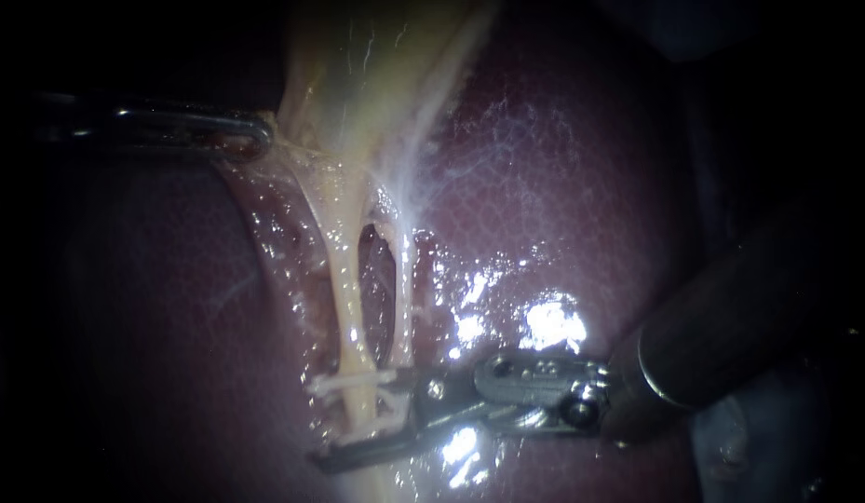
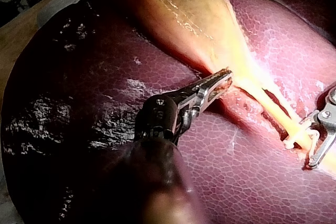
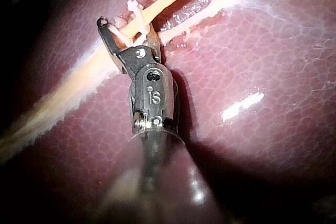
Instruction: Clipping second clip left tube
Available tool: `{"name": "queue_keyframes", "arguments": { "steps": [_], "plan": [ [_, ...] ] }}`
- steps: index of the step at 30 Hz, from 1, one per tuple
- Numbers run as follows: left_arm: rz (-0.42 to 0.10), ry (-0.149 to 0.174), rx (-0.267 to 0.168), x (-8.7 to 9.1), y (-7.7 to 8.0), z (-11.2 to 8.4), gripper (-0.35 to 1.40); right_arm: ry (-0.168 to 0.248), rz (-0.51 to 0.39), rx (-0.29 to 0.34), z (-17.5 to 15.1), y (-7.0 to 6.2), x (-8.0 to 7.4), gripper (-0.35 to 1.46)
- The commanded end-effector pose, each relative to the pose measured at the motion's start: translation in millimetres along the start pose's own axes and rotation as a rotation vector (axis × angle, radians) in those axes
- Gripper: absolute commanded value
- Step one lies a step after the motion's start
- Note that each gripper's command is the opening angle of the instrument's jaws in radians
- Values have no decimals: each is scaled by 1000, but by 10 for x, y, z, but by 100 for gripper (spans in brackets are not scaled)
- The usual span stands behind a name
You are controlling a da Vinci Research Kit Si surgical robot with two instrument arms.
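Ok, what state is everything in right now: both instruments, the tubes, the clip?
left instrument: shut on the gallbladder, pulling it taut.
right instrument: open, straddling the left tube with the open clip in its jaws.
left tube: whole, stretched, no closed clip on the part that shows.
clip: still open in the right instrument's jaws, around the left tube.
right tube: whole, no clip on the part that shows.
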Motion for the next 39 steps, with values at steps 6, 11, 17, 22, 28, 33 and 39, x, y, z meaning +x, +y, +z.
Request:
{"name": "queue_keyframes", "arguments": {
  "steps": [6,11,17,22,28,33,39],
  "plan": [
    [0,0,1,0,0,0,-35,1,9,4,-9,-2,5,50],
    [0,0,1,0,0,-1,-35,8,29,11,-33,0,22,49],
    [0,0,2,0,0,-3,-35,19,45,-2,-62,7,37,50],
    [0,0,2,0,1,-3,-35,27,59,-6,-74,14,51,50],
    [0,0,3,0,1,-3,-35,32,63,-7,-71,17,59,50],
    [0,0,3,0,1,-3,-35,47,70,-4,-66,20,62,50],
    [0,0,2,0,1,-2,-35,77,105,27,-58,22,65,50]
  ]
}}
